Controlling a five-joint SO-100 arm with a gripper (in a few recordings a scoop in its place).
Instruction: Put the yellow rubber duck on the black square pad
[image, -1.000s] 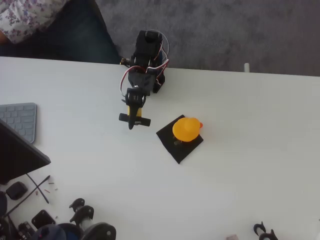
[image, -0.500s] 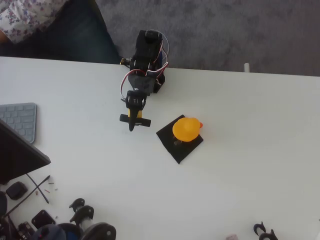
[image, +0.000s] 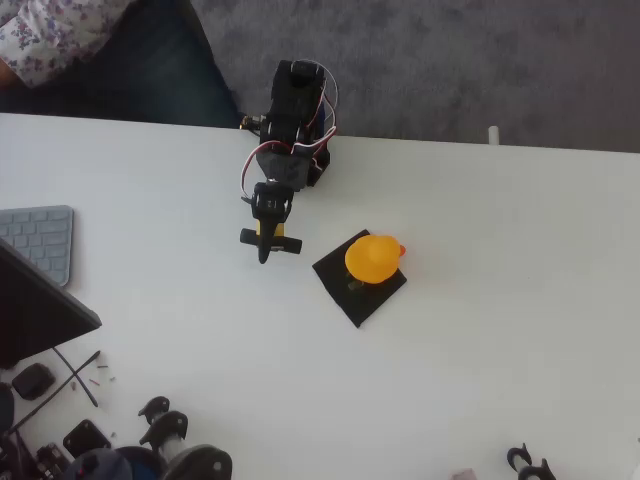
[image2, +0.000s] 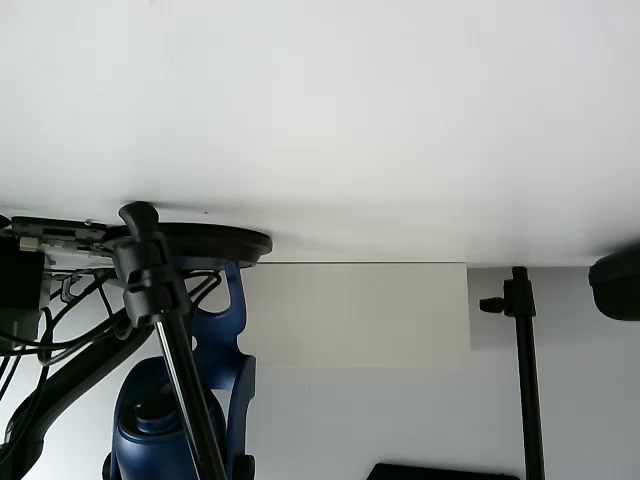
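Observation:
In the overhead view the yellow rubber duck (image: 372, 258) sits on the black square pad (image: 352, 292), which lies turned like a diamond near the table's middle. Its red-orange beak points right, past the pad's right corner. My gripper (image: 264, 252) hangs to the left of the pad, about a hand's width away and touching nothing. Its fingers point toward the table's near edge and look drawn together to a single tip, with nothing between them. The black arm folds back to its base (image: 296, 100) at the far edge.
A grey keyboard (image: 40, 240) and a dark laptop corner (image: 40, 312) lie at the left edge. Small black parts and cables (image: 150, 440) crowd the bottom left, and another black part (image: 530, 462) sits at the bottom right. The wrist view looks across the white table (image2: 320, 120).
The arm has barely moved, and the gripper sits in about the same spot. The duck and the pad have not moved.

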